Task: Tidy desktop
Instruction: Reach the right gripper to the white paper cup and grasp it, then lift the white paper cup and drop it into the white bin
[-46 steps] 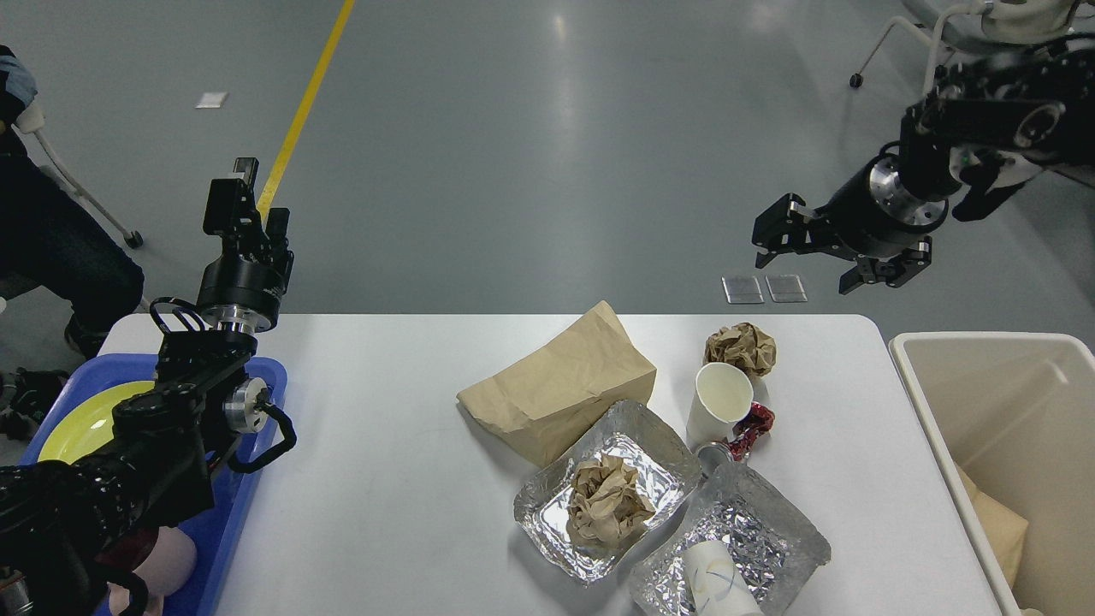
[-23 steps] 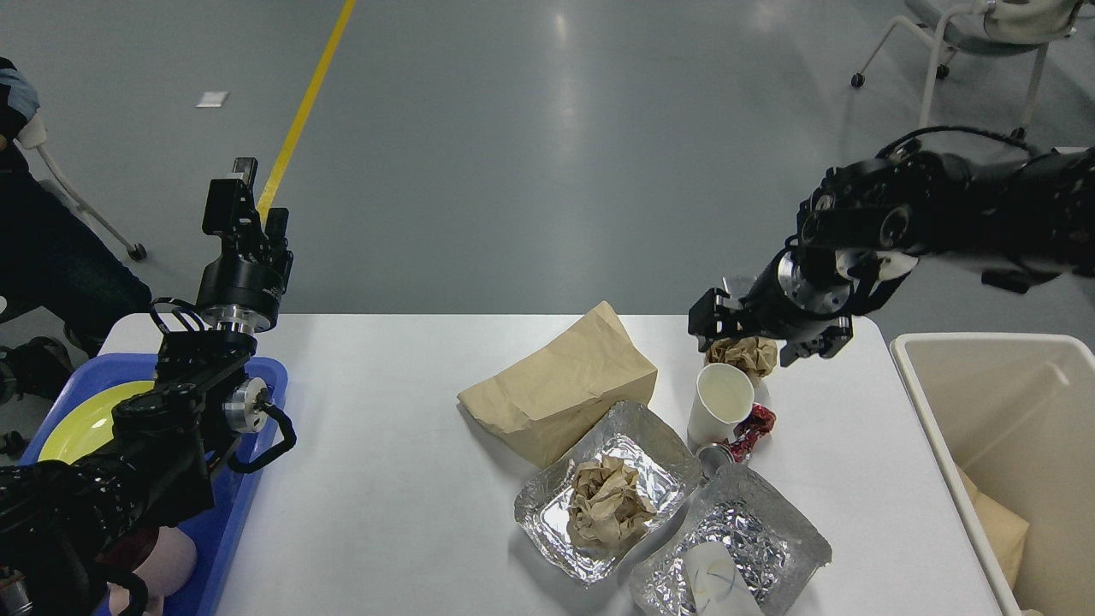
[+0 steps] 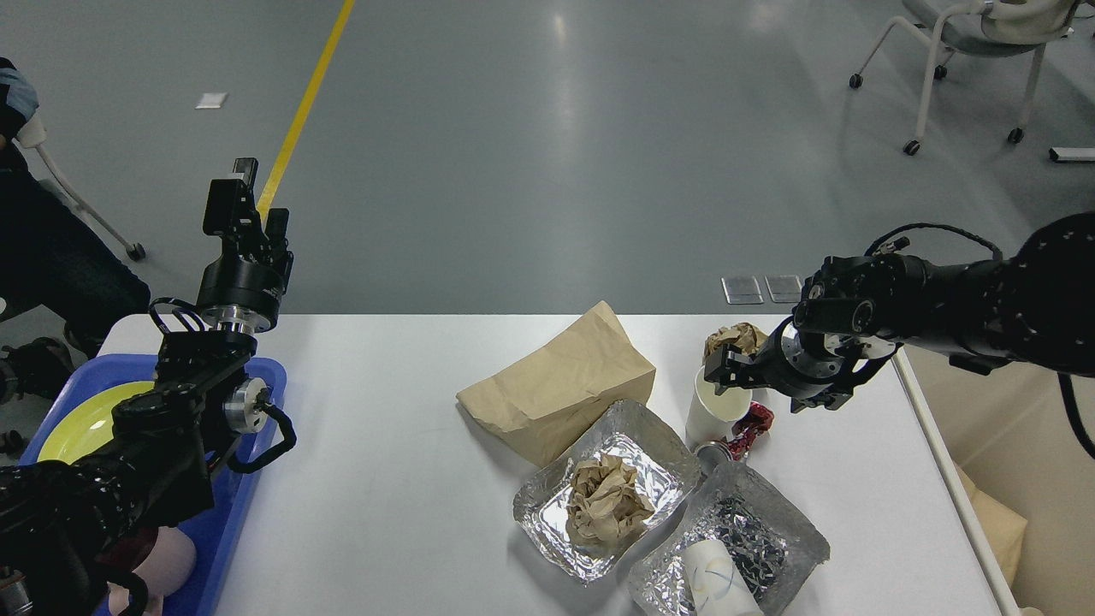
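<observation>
Near the frame's lower centre, one foil tray (image 3: 547, 513) holds a crumpled brown paper wad (image 3: 607, 509); the foil tray (image 3: 787, 539) right of it holds a tipped paper cup (image 3: 714, 582). At lower left, a blue tray (image 3: 231, 513) carries a yellow plate (image 3: 77, 419). The white table (image 3: 385, 479) fills the lower frame, grey floor beyond. Our right end effector (image 3: 727, 370) sits over an upright paper cup (image 3: 714, 415); we cannot tell its opening. Our left end effector (image 3: 244, 197) rises at upper left, fingers apart.
</observation>
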